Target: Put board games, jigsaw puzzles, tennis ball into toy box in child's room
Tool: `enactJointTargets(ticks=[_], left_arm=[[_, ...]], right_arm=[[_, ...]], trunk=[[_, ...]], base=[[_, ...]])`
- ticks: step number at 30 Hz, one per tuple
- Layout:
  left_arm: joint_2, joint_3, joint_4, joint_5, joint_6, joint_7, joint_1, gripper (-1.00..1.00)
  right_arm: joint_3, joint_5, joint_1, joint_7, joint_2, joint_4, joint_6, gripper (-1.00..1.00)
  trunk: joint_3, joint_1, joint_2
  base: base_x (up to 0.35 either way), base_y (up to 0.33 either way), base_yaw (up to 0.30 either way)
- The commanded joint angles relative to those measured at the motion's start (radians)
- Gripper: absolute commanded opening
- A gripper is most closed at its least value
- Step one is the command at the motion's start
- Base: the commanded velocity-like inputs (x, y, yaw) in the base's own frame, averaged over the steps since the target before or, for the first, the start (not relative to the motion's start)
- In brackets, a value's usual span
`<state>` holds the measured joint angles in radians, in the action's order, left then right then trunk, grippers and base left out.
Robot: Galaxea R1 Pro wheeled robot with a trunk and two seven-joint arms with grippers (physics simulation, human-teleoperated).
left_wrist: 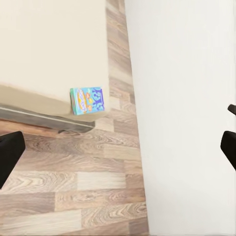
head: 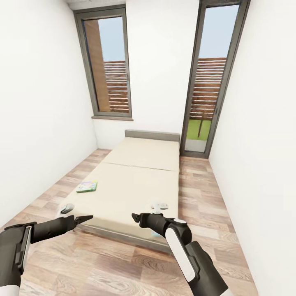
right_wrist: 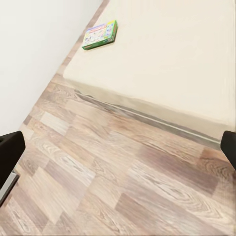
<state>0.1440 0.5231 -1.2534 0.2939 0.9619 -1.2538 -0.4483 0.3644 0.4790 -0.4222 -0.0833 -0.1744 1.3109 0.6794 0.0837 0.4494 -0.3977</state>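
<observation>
- The bed (head: pixel 139 181) lies ahead on the wood floor (head: pixel 123 271), its headboard against the far wall between two tall windows (head: pixel 107 61).
- A green-edged board game (head: pixel 87 186) rests flat near the mattress's left edge.
- A small blue board game (left_wrist: pixel 87 100) sits at a near corner of the mattress.
- The left gripper (head: pixel 84 218) and right gripper (head: pixel 135 216) hover at the foot of the bed, both spread and empty.

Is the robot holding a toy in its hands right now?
No, nothing is held. The left gripper and right gripper hover empty over the floor by the bed. The green-edged board game lies untouched on the mattress.
</observation>
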Motion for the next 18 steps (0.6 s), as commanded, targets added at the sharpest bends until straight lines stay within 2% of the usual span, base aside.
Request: enactJointTargets(ticks=[1,18], left_arm=[[0.0,0.002,-0.001,0.01,0.008,-0.01,-0.001,1.0],[-0.004,0.002,0.0,0.016,-0.026,-0.009,-0.001,1.0]], right_arm=[[0.001,0.01,-0.001,-0.009,0.0,0.001,0.003,1.0],[0.001,0.01,-0.001,-0.009,0.0,0.001,0.003,1.0]], trunk=[[0.001,0.001,-0.002],[-0.019,0.001,-0.002]], base=[[-0.073,0.0,-0.222],[-0.079,-0.004,-0.222]])
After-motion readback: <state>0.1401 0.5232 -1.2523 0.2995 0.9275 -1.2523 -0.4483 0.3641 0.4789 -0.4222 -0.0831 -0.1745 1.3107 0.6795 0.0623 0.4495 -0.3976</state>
